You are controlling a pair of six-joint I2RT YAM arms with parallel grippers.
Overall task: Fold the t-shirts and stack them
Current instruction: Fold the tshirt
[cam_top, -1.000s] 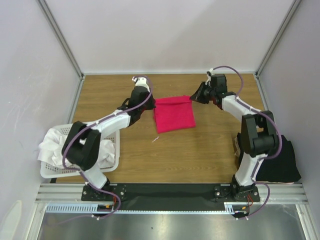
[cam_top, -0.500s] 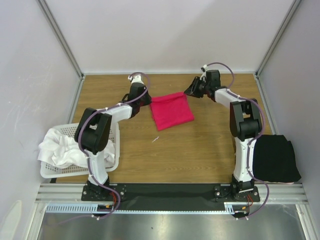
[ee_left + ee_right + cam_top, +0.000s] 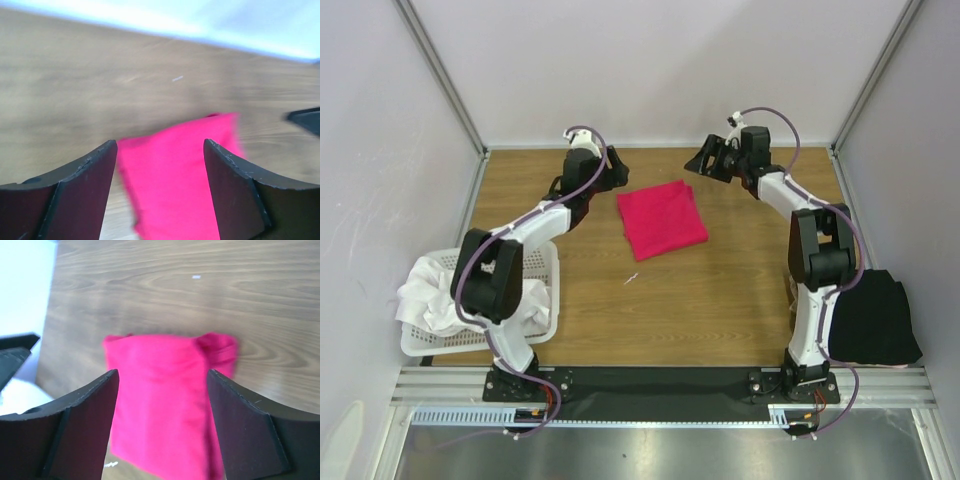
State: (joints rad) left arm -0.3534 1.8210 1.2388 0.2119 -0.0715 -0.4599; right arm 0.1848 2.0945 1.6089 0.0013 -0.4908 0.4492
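Two grippers, both with jaws spread wide and nothing pinched between them.

- Crimson-pink t-shirt (image 3: 662,220): folded to a rough square, lying flat on the wooden table (image 3: 720,300), in the far middle of the board. It sits slightly skewed, with one corner toward the left arm.
- Left gripper (image 3: 611,177): near the shirt's far-left corner, just off the cloth. In the left wrist view the pink fabric shows through the gap between the two dark fingers (image 3: 85,185), but it lies on the wood beyond the tips and no fold is caught between them.
- Right gripper (image 3: 700,162): beyond the shirt's far-right corner, clearly apart from the fabric. The right wrist view looks down on the folded shirt framed between its fingers (image 3: 240,425). The far edge of the cloth is bunched a little at the right corner, and nothing is gripped.
- The shirt thus lies between the two grippers, nearer the left one.
- Black t-shirt (image 3: 868,318): folded, at the table's near right edge beside the right arm's base, well apart from the pink one.
- White t-shirts (image 3: 428,298): crumpled in the white perforated basket (image 3: 470,346) at the near left.
- Small white scrap (image 3: 632,279) on bare wood, near side of the pink shirt.
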